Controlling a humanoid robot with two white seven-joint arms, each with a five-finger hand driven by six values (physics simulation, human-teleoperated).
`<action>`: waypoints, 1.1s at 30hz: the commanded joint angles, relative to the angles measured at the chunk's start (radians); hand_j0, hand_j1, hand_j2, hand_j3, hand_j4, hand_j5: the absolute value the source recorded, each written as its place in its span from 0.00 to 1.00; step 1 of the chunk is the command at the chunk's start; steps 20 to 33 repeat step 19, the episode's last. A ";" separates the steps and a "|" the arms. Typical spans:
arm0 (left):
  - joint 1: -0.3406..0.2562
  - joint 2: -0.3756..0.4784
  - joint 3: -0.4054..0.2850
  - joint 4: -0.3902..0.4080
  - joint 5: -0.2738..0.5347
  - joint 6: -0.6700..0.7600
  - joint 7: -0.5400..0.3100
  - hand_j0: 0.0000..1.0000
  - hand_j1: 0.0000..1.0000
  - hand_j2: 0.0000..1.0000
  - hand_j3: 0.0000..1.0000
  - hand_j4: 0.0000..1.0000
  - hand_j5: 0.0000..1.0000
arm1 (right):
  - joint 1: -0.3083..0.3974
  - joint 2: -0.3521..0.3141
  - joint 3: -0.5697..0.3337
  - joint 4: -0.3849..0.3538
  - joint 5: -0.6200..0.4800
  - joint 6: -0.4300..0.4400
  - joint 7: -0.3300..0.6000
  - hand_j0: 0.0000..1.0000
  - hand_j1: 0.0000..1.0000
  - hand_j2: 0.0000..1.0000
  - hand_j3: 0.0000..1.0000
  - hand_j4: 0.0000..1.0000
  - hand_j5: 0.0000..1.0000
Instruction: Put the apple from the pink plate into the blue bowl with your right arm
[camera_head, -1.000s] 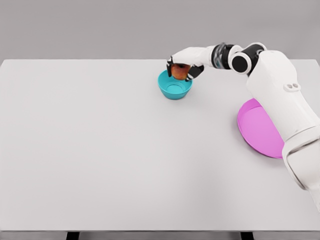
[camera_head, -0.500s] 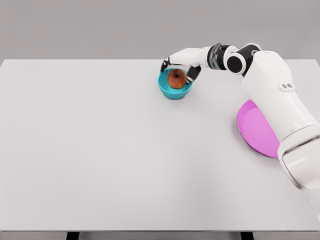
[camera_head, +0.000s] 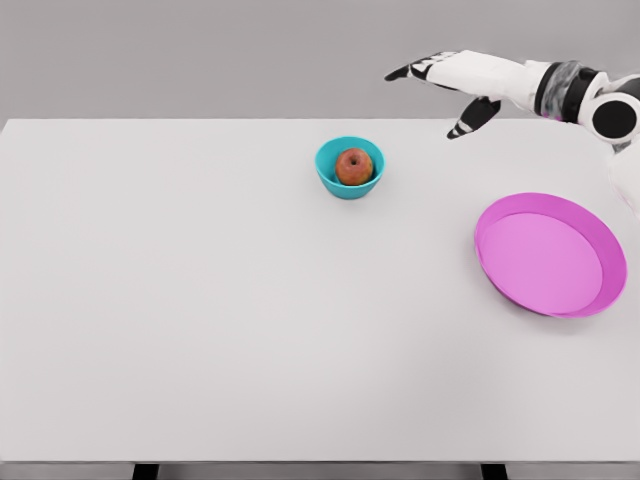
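Note:
A red apple (camera_head: 354, 166) sits inside the small blue bowl (camera_head: 328, 178) near the far middle of the white table. My right hand (camera_head: 438, 92) hovers up and to the right of the bowl, above the table's far edge, with its fingers spread and nothing in them. The pink plate (camera_head: 547, 254) lies bare at the right side of the table. The left arm does not show.
The white table (camera_head: 200, 300) spans the whole view, its far edge (camera_head: 150, 120) running across the top. My right forearm (camera_head: 560, 90) reaches in from the upper right corner.
The hand let go of the apple, which now rests in the bowl. The right arm has lifted and swung back to the right, uncovering the whole pink plate.

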 joint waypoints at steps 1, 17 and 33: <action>0.000 0.000 0.000 0.000 0.000 0.000 0.000 1.00 1.00 1.00 1.00 1.00 1.00 | 0.014 -0.107 -0.044 -0.034 -0.081 -0.032 -0.001 1.00 1.00 1.00 1.00 1.00 1.00; 0.000 0.000 0.000 0.000 0.000 -0.002 0.000 1.00 1.00 1.00 1.00 1.00 1.00 | 0.359 -0.108 -0.338 -0.256 -0.088 -0.032 -0.001 1.00 1.00 1.00 1.00 1.00 1.00; -0.002 0.000 0.000 0.000 0.000 -0.002 0.000 1.00 1.00 1.00 1.00 1.00 1.00 | 0.368 -0.108 -0.340 -0.258 -0.088 -0.032 -0.001 1.00 1.00 1.00 1.00 1.00 1.00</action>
